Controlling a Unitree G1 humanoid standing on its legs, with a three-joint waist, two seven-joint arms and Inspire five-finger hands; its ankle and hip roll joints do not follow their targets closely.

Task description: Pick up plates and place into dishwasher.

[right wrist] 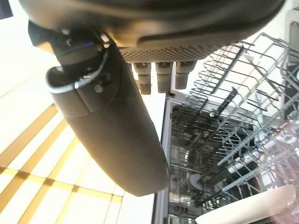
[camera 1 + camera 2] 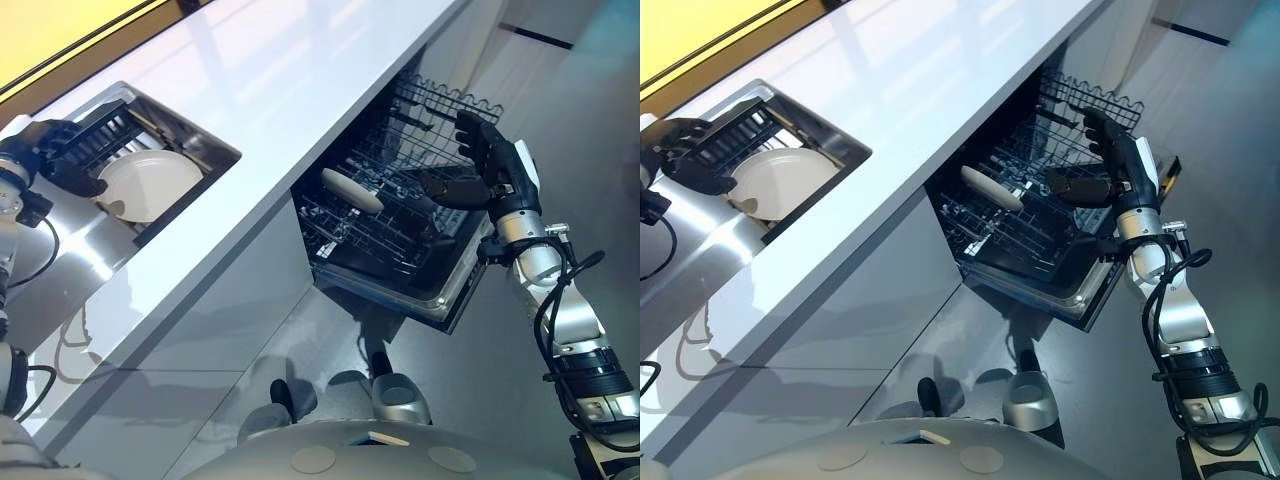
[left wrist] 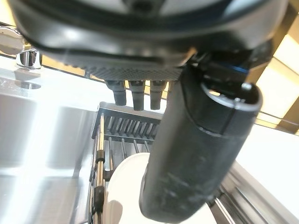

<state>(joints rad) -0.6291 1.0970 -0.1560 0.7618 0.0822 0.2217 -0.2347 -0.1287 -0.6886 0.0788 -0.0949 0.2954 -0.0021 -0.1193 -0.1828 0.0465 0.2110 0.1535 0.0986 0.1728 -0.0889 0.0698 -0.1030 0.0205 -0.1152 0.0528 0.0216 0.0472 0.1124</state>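
Left robot hand (image 2: 58,152) is hanging over the sink (image 2: 214,152), fingers relaxed, gripping nothing. We can't tell whether its thumb is touching anything. Right robot hand (image 2: 492,168) is hovering by the right side of the pulled-out dishwasher rack (image 2: 385,255), fingers straight, thumb spread, also empty.

We're counting two white plates. First, the sink plate (image 2: 150,182) is lying in a dark slotted drainer (image 2: 112,128), just beside the left robot hand. Second, the rack plate (image 2: 352,190) is standing on edge between the tines near the rack's middle, apart from the right robot hand.

Between sink and dishwasher the worktop (image 2: 300,70) is running, its front edge overhanging the rack's rear part. The rack's front part is sticking out past that edge, and we're seeing free tines on both sides of the rack plate.

The sink is holding one plate plus the drainer, and the dishwasher rack is holding one plate.
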